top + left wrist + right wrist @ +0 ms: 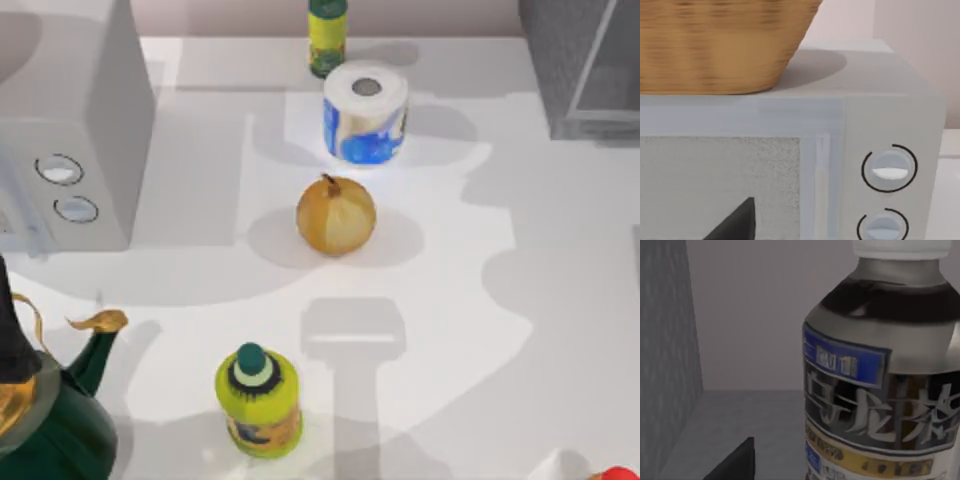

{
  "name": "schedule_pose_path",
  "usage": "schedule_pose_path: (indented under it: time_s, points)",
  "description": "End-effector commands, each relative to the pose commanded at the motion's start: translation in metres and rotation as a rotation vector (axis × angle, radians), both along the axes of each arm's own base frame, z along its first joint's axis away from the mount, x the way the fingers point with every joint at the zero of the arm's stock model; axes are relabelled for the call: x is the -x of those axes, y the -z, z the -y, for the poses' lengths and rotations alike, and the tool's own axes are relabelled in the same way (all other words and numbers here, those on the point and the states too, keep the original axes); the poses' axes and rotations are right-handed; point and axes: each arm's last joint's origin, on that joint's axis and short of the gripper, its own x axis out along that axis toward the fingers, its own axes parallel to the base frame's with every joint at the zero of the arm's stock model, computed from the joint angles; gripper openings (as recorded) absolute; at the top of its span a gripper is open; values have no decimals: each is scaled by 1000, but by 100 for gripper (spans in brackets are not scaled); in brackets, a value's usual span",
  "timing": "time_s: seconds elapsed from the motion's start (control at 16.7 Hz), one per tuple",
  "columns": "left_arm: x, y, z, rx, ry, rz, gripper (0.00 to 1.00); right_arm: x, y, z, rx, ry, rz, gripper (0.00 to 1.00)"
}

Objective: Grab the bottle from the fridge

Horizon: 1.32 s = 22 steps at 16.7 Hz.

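Inside the fridge (670,365), the bottle (880,380) is standing upright, looming close before the right gripper (737,462); whether its fingers are open, I cannot tell.

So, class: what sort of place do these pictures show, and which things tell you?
Probably a rendered kitchen counter: a white box with two dials, like a microwave, an onion, a paper roll, and a bottle inside a grey cabinet.

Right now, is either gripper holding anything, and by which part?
No, neither is. In the right wrist view the bottle stands close ahead inside the fridge, no fingers on it. The left wrist view faces the white box.
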Motion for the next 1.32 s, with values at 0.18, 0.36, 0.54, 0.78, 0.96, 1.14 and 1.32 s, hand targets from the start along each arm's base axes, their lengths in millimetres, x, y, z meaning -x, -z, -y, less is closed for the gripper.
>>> schedule_pose_path:
  time_s: [0.18,0.36,0.54,0.78,0.96,1.14,1.32]
  points:
    - [0,0,0,0,0,0,100,-24,0,0,0,0,0,100]
    - [0,0,0,0,0,0,100,-43,0,-1,0,0,2,100]
    - [0,0,0,0,0,0,100,-46,0,-1,0,0,1,100]
    - [0,0,0,0,0,0,100,-46,0,-1,0,0,1,85]
    - [0,0,0,0,0,0,100,-46,0,-1,0,0,1,62]
    - [0,0,0,0,0,0,100,-46,0,-1,0,0,1,40]
    - [0,0,0,0,0,0,100,-46,0,-1,0,0,1,17]
